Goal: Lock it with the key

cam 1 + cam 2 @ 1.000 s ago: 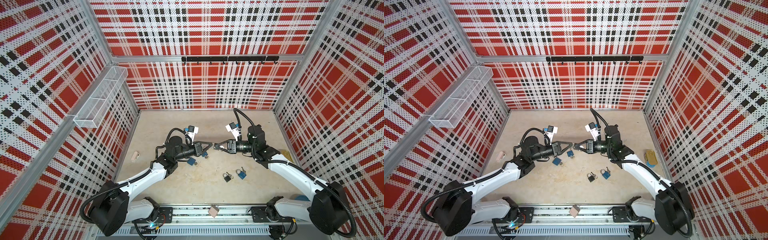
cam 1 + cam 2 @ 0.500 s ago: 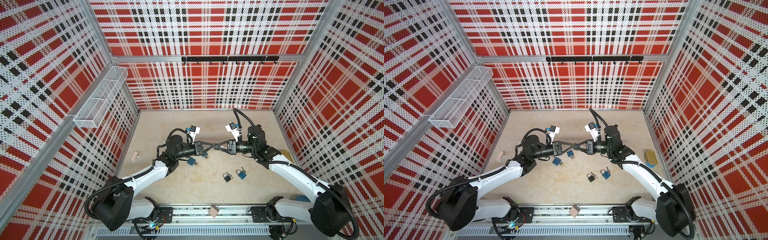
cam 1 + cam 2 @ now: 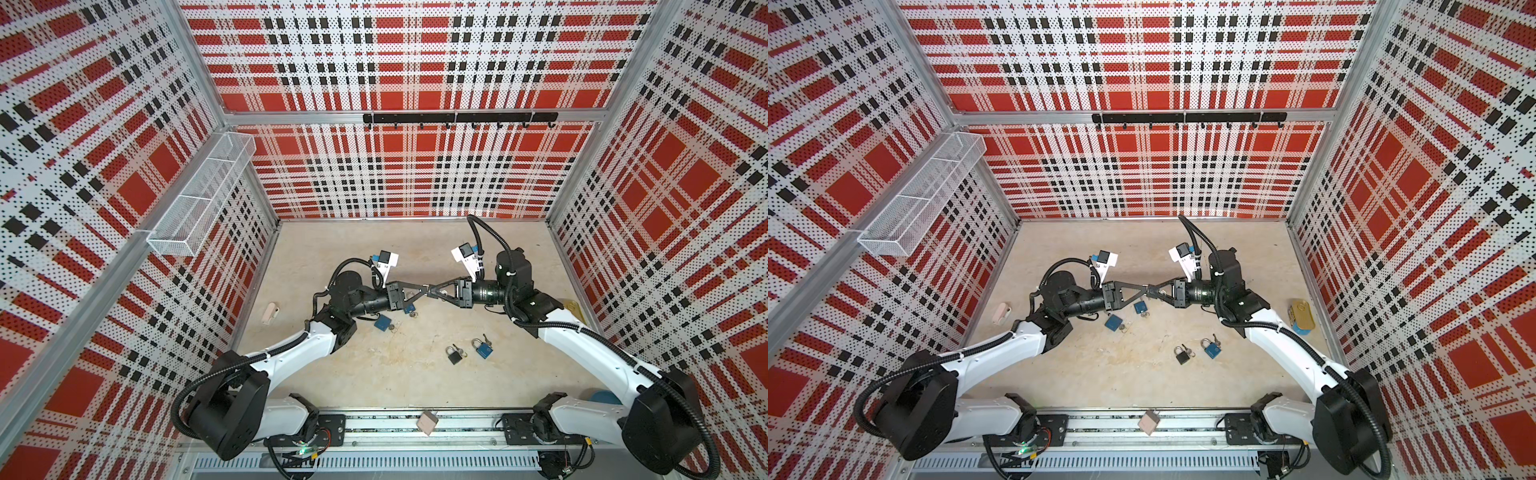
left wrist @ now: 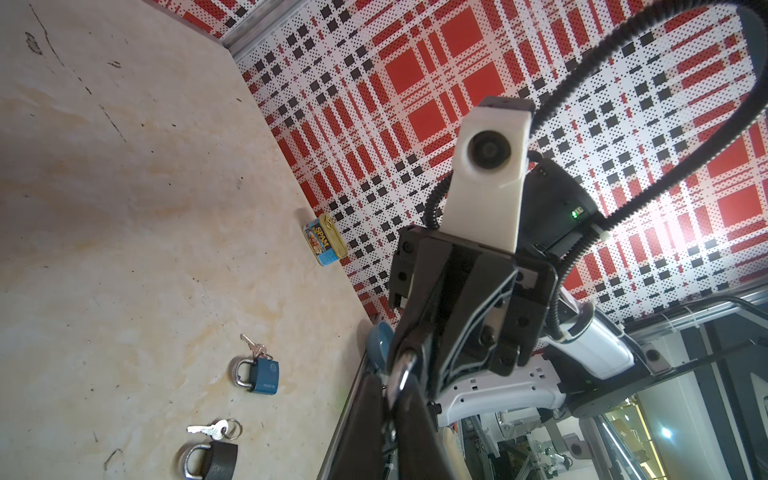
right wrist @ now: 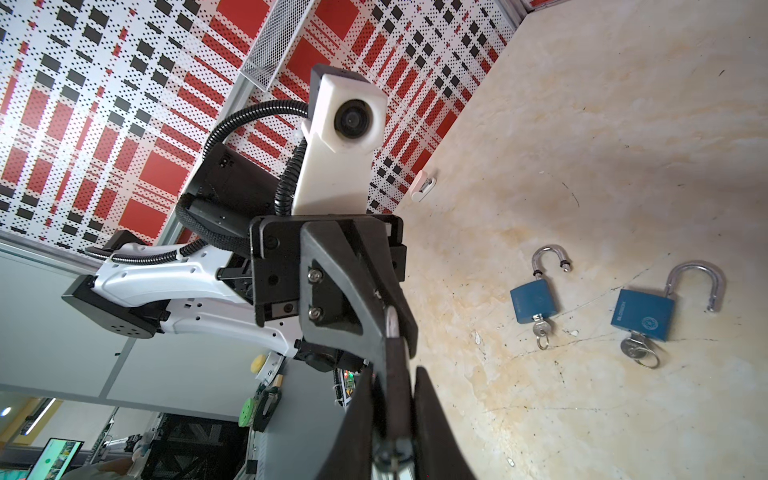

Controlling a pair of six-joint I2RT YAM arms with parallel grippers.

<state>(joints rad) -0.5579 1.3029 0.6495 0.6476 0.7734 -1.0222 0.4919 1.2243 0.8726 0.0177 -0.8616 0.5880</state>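
Looking down on it, in both top views the two arms reach in from the front corners and their claws meet tip to tip above the middle of the desk [image 3: 374, 390], clear of its surface. The left gripper [image 3: 424, 287] is clenched, and a small silvery bit, the shackle of a held padlock, sits right where it meets the right gripper [image 3: 430, 289]. Just below the left claw lies a blue padlock [image 3: 382, 322], and a second blue padlock [image 3: 409, 309] is half hidden by the fingers. Nearer the front edge, right of centre, a black padlock [image 3: 453, 355] and a shut blue padlock [image 3: 482, 349] lie close together but not touching, each with keys beside it. A tin [image 3: 1302, 316] lies at the right edge. In the left wrist view, the left gripper [image 4: 392, 395] pinches the rounded metal shackle of the held padlock between its dark fingers, and the right gripper [image 4: 415, 368] comes down onto the same spot. In the right wrist view, the right gripper [image 5: 395, 372] has its own fingers a little apart, with the dark body of the held padlock [image 5: 390, 328] between them. Whether it presses on anything I cannot tell. Beyond them on the desk, the blue padlock [image 5: 534, 301] and the second blue padlock [image 5: 642, 313] both show open shackles, with a key in each body.
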